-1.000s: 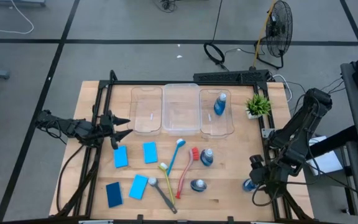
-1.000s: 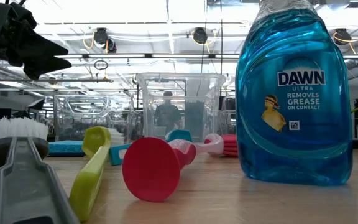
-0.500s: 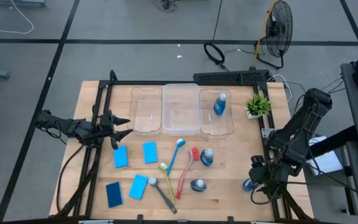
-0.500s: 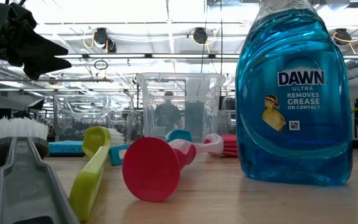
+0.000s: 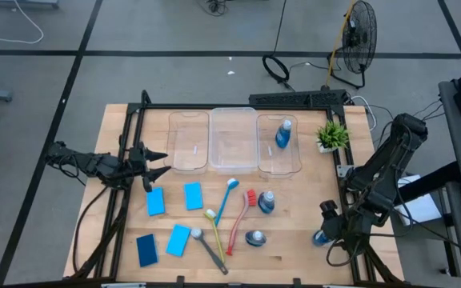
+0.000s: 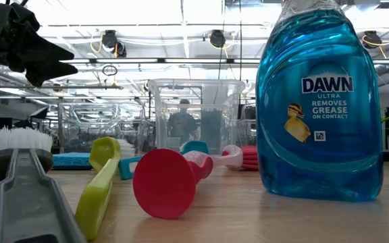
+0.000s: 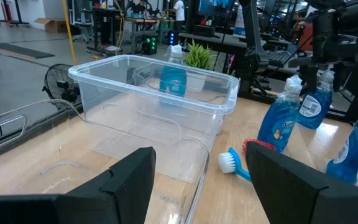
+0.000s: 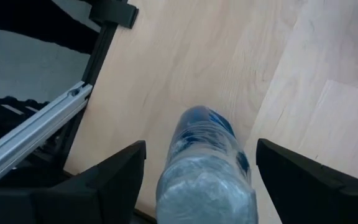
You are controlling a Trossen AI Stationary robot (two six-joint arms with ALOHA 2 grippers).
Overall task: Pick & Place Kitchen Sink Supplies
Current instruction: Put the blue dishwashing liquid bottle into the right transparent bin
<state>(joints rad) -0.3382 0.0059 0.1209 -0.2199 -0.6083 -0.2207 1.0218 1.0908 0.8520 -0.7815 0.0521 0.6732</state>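
Change since earlier frame: almost nothing; my right tool has crept a touch nearer the bottle at the bench's right front corner, and every supply lies where it lay.
Left tool (image 5: 157, 166): mine, hanging above the bench's left side just beside the bins, fingers spread wide, holding nothing.
Sponges: four flat blue ones, two (image 5: 155, 202) (image 5: 193, 195) nearer the bins, two (image 5: 146, 250) (image 5: 178, 239) nearer the front edge, all out on the bench (image 5: 294, 240).
Brushes: blue (image 5: 227, 197), yellow-green (image 5: 214, 226), grey (image 5: 207, 250) and red (image 5: 239, 222), fanned together mid-bench, none put away.
Bins: three clear ones (image 5: 234, 141) side by side at the back; the left and middle look empty.
Bottles: one of blue dish soap (image 5: 283, 133) already in the right bin; two more (image 5: 266, 202) (image 5: 254, 238) on the bench right of the brushes.
Right tool (image 8: 197, 186): mine, fingers apart on either side of the fourth bottle (image 8: 207, 165), straddling but not clamping it.
Progress: I judge one item of twelve placed, eleven left.
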